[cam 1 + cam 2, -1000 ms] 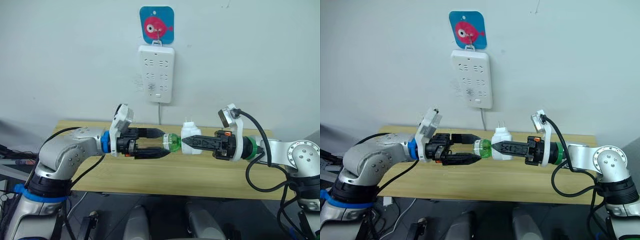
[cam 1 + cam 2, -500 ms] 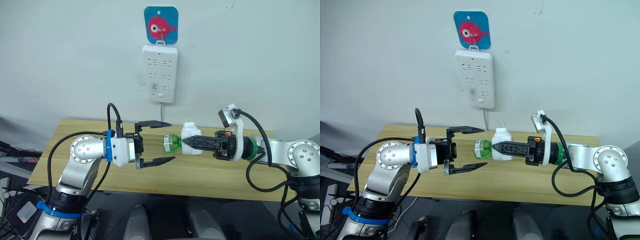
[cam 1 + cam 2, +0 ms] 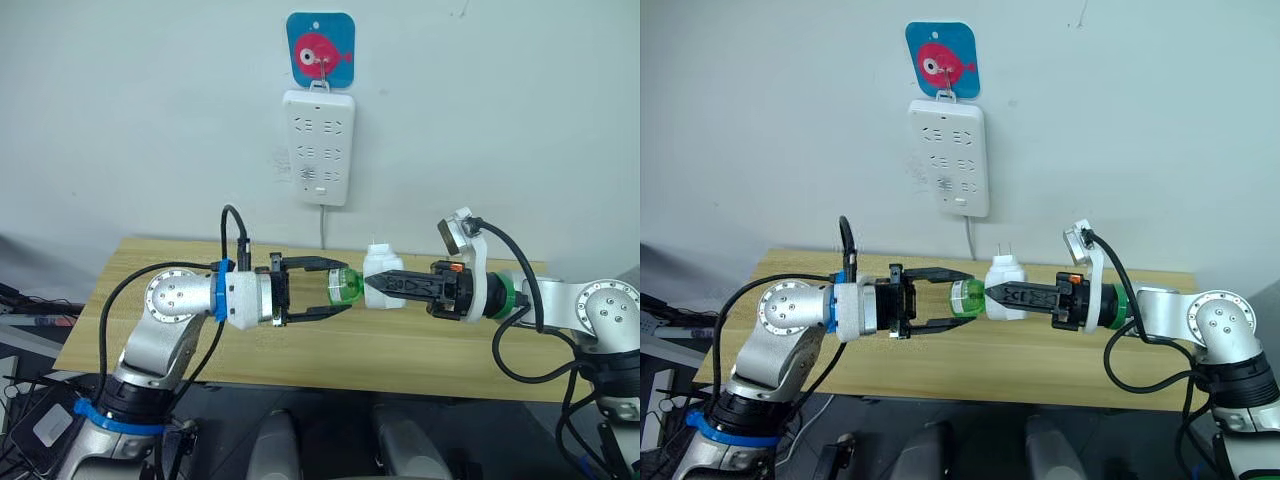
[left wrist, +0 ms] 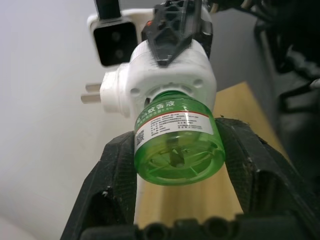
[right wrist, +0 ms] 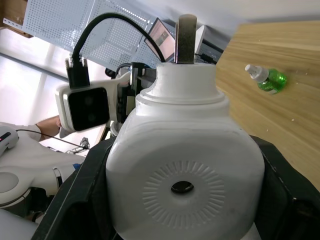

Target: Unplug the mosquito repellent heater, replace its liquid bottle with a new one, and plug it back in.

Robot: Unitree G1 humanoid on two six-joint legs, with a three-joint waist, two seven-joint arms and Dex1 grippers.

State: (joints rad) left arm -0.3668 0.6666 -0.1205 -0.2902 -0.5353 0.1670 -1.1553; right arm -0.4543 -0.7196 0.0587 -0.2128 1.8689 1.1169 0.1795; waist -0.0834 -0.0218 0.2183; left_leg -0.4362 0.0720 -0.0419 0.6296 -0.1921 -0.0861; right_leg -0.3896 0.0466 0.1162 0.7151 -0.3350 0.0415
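Note:
The white mosquito repellent heater (image 3: 379, 262) hangs unplugged above the table, its plug prongs pointing up. My right gripper (image 3: 372, 285) is shut on it from the right. A green liquid bottle (image 4: 177, 145) sticks out of the heater's left side. My left gripper (image 3: 341, 287) comes in from the left with one finger above and one below the bottle, both pressed against it. In the right wrist view another small green bottle (image 5: 267, 79) with a white cap lies on the table.
A white multi-socket power strip (image 3: 317, 148) hangs on the wall under a blue fish hook plate (image 3: 320, 50), its cord dropping behind the wooden table (image 3: 400, 350). The strip is above and behind both grippers.
Half a second ago my left gripper stood wide open a little left of the bottle. It has since moved right and closed on the bottle. The right arm and heater stayed put.

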